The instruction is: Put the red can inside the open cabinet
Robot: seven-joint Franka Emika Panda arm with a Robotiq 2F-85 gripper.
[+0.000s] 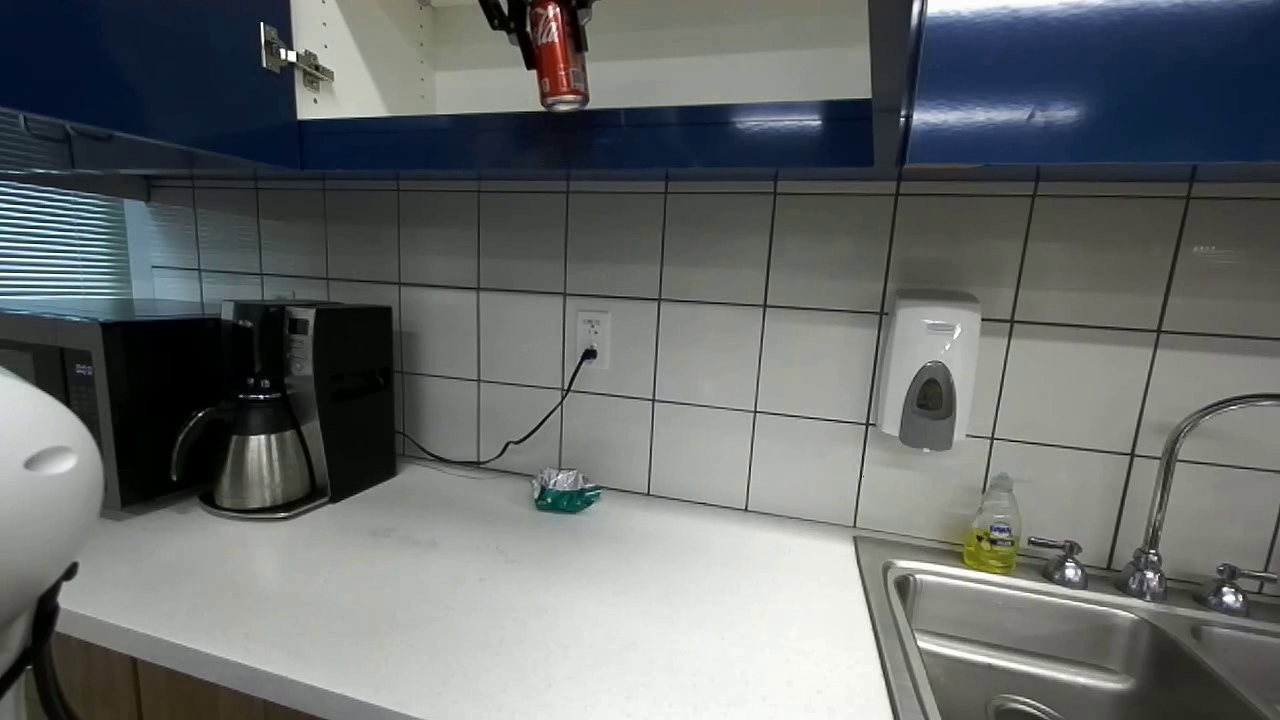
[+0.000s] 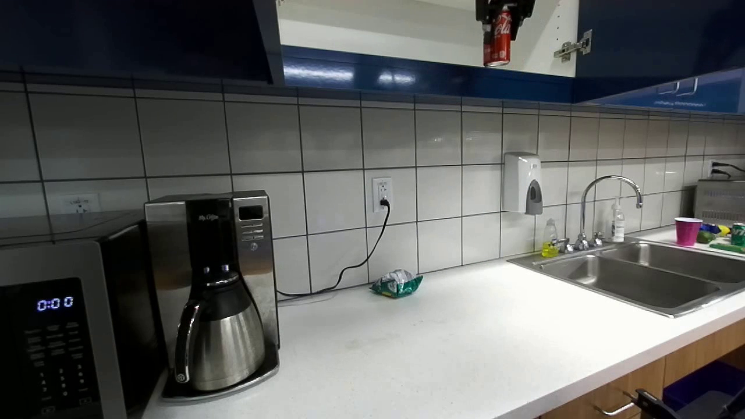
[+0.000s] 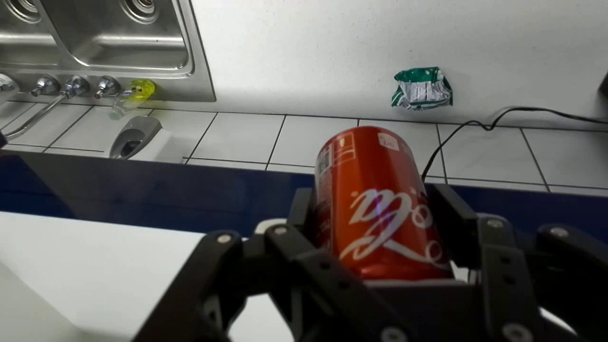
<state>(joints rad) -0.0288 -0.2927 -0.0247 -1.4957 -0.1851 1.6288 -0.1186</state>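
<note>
The red can (image 1: 563, 75) hangs upright, slightly tilted, in my gripper (image 1: 553, 40). The gripper is shut on it, one finger on each side; the gripper also shows in an exterior view (image 2: 502, 26). In the wrist view the can (image 3: 380, 171) fills the space between the fingers (image 3: 375, 211). The open cabinet (image 1: 650, 138) has a pale interior and a dark blue bottom edge, which also shows in the wrist view (image 3: 142, 197). In both exterior views the can appears before the opening, its base at about the height of the bottom edge. Exact depth is hard to tell. The gripper's upper part is out of frame.
The open blue door (image 1: 140, 80) hangs beside the opening. Below are the counter (image 1: 600, 620), a teal wrapper (image 1: 565, 491), a coffee maker (image 2: 212, 291), a microwave (image 2: 58, 326), a soap dispenser (image 1: 930, 370) and a sink (image 1: 1040, 640).
</note>
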